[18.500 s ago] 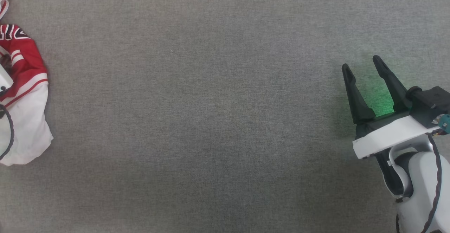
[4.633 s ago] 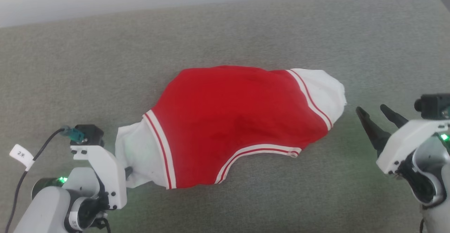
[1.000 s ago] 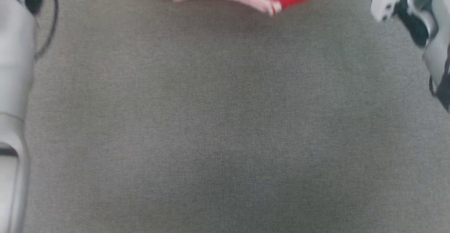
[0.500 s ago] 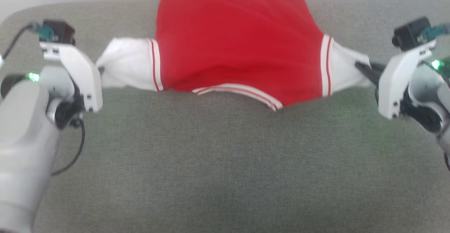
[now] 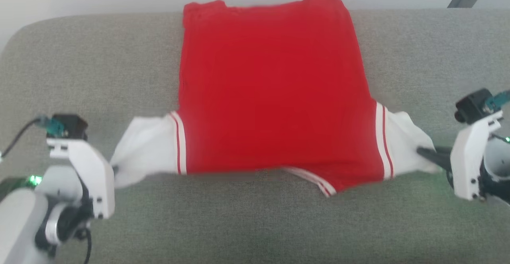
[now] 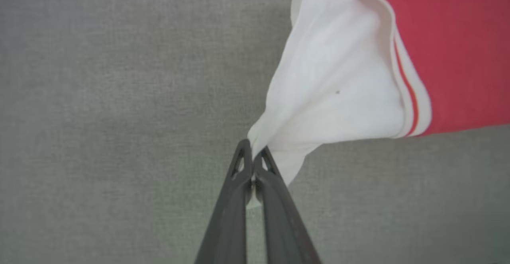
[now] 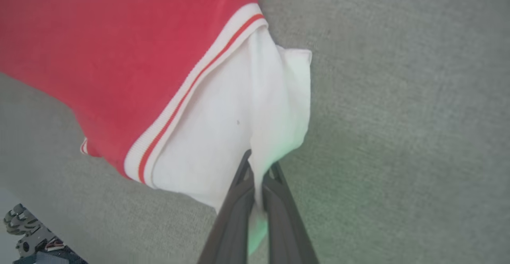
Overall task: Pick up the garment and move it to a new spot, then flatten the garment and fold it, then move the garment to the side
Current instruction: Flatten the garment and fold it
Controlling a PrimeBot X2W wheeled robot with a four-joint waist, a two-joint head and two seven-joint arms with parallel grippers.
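holding the garment [image 5: 271, 96] between left end effector [image 6: 253, 157] and right end effector [image 7: 259, 161].

Red garment [image 5: 271, 92] spread plain-side up on grey surface, white sleeves stretched sideways.

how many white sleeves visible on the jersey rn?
2. The left sleeve of the jersey is pinched in the shut left claw; the right sleeve is pinched in the shut right claw. Neither is hidden.
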